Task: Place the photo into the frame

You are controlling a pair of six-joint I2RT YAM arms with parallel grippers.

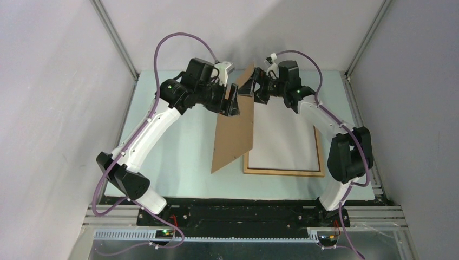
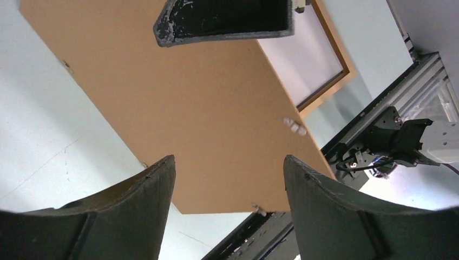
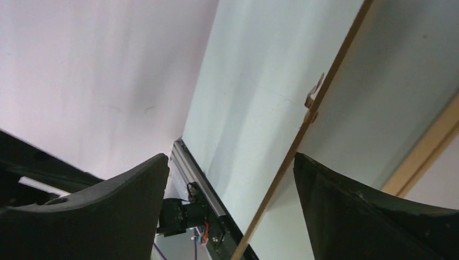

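The thin light-wood frame (image 1: 284, 172) lies flat on the table at the right, filled by a plain white surface (image 1: 284, 143); no printed picture shows, so I cannot tell whether that is the photo's back. The frame also shows in the left wrist view (image 2: 327, 92) and the right wrist view (image 3: 427, 151). A plain brown backing board (image 1: 235, 135) stands tilted on a lower corner, over the frame's left edge. My left gripper (image 1: 231, 103) is open against the board's left face (image 2: 189, 108). My right gripper (image 1: 253, 86) is open, astride the board's top edge (image 3: 303, 124).
The pale table (image 1: 178, 157) is bounded by aluminium rails; grey walls stand close on both sides. The arm bases sit on a black plate (image 1: 243, 214) at the near edge. Small metal clips (image 2: 295, 125) stick out of the board's edges.
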